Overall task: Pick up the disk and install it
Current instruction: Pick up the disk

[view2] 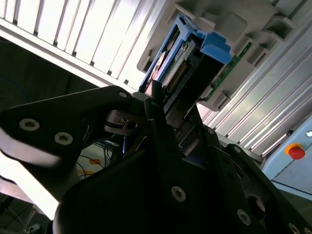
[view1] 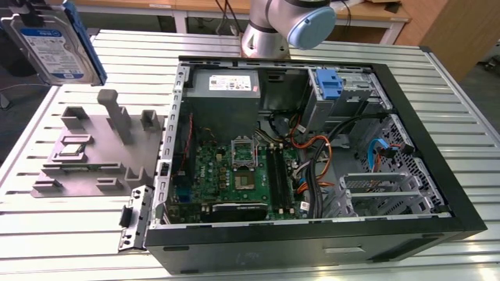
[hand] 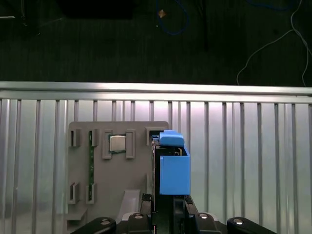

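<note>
The disk [view1: 53,51], silver-grey with a blue-and-white label and blue side rails, hangs upright in the air at the exterior view's far left, above the grey fixture [view1: 102,146]. In both wrist views I see it edge-on, the disk [hand: 171,168] held from behind by my gripper [hand: 168,202], which is shut on it. The black fingers [view2: 161,122] clamp the two faces of the disk [view2: 190,61]. The open computer case [view1: 437,175] lies on the table at the exterior view's right.
The fixture [hand: 122,195] carries a processor chip [hand: 117,144] and a memory stick [hand: 90,156]. Inside the case are the motherboard [view1: 234,175], a grey box with a white sticker [view1: 226,85], a blue bracket [view1: 332,85] in the drive bay and loose cables [view1: 320,152]. The arm's base [view1: 285,26] stands behind the case.
</note>
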Tool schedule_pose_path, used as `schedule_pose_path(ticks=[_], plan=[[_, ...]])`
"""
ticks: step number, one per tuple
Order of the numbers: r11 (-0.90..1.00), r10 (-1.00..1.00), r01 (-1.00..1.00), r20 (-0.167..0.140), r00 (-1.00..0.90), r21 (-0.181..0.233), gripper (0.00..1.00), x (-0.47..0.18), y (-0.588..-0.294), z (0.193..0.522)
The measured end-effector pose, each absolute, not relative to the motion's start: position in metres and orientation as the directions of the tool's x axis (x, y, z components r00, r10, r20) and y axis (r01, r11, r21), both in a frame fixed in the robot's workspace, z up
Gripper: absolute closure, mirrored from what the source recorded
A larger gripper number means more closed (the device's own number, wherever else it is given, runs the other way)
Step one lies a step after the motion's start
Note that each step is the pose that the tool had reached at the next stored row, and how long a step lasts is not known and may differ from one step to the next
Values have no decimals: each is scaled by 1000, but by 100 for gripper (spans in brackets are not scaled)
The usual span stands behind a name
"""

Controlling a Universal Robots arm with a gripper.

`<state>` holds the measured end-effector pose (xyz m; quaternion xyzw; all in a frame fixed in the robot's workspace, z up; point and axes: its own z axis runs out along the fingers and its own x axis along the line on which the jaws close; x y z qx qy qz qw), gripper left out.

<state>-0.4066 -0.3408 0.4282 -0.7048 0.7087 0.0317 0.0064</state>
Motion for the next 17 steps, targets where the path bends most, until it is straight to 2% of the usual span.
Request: schedule_pose_path(ticks=[17], plan=[[4,-999,-999,-54,-6,35,65,-407,-341,477]])
